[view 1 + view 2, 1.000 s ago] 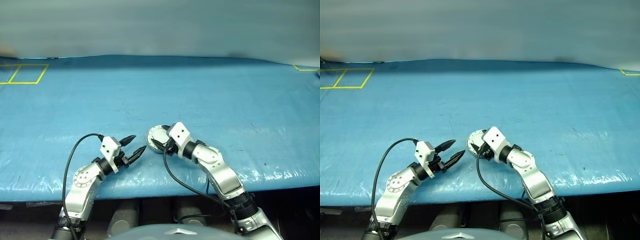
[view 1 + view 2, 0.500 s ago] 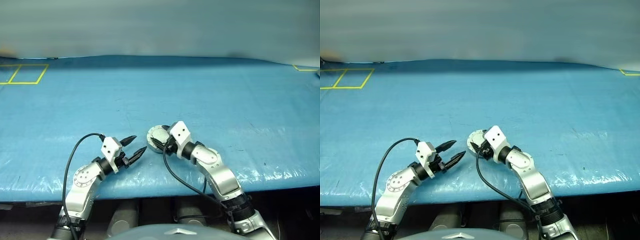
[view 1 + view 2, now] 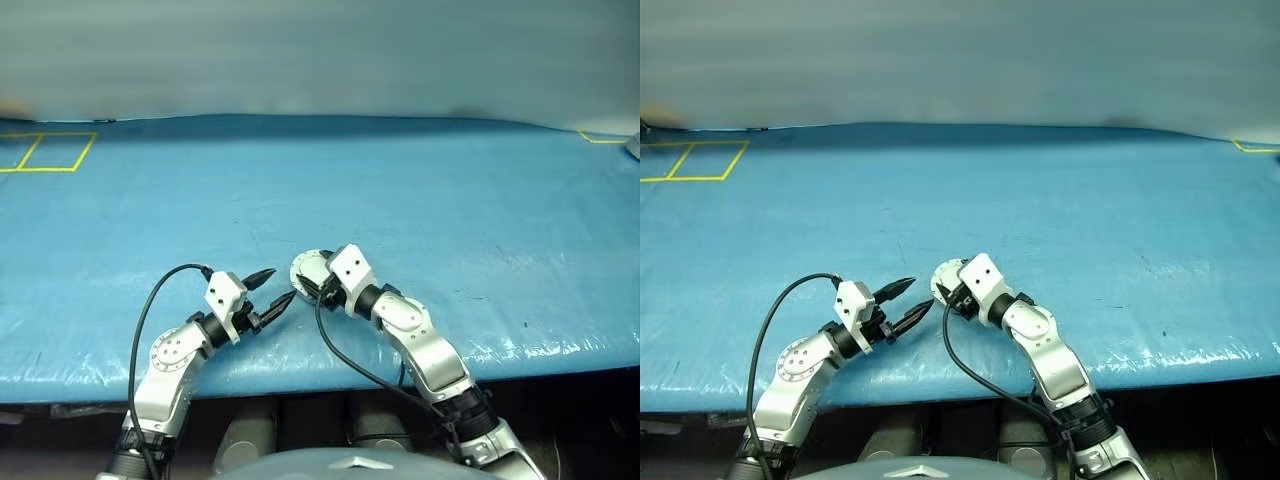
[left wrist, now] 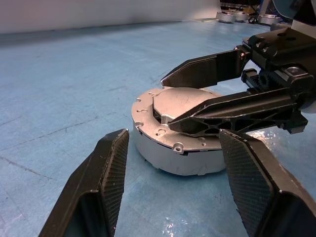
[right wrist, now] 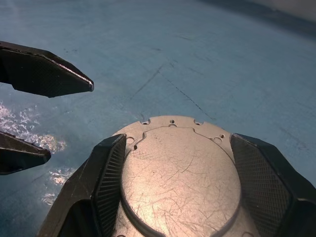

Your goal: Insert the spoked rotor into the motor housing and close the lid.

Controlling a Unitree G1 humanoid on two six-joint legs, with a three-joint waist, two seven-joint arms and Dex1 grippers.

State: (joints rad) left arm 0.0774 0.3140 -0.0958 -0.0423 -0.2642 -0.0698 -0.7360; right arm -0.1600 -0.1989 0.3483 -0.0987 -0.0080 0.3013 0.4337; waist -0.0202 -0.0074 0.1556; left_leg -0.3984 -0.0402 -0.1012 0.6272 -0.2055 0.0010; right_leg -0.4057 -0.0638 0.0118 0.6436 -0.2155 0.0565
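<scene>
Wrinkled blue table cover (image 3: 420,190) (yellow taped squares (image 3: 45,150) at far-left corner)

A: What is that round silver piece just below the middle of the head view?

B: The motor housing (image 4: 173,143), a squat metal cup lying flat on the blue surface.

A: And its top face?

B: A flat, scratched silvery plate (image 5: 180,175) with a notched outline, inside a flange dotted with small holes. Whether it is the lid, I cannot tell.
</scene>
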